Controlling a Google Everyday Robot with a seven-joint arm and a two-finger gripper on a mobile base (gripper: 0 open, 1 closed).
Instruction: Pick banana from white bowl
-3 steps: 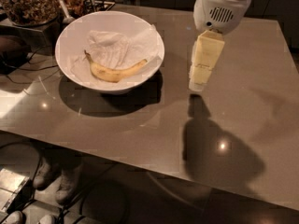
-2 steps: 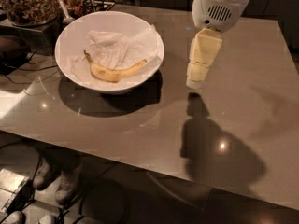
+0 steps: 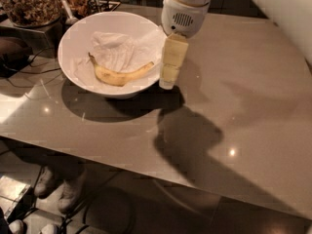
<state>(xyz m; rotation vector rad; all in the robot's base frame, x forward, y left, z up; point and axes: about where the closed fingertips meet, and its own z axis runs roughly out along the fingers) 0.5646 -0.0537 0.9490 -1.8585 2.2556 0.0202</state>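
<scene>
Upper left of the frame, the bowl [image 3: 73, 40] sat on a grey table [image 3: 253, 77], lined with crumpled paper [image 3: 119, 50]. On that paper lay the banana [image 3: 119, 75], low in the bowl, curving upward at both ends, its dark stem end pointing to the upper left and its other end toward the right rim. At the top centre the arm's white wrist [image 3: 183, 16] came down into view, and below it hung the pale yellow gripper [image 3: 166, 83], pointing down and set against the bowl's right rim, just right of the banana's near end and apart from it. Whether the gripper stood apart or together could not be told. Its dark shadow [image 3: 187, 135] lay on the table below it. A jar [image 3: 29, 4] of brown granola stood at the far upper left, behind the bowl.
</scene>
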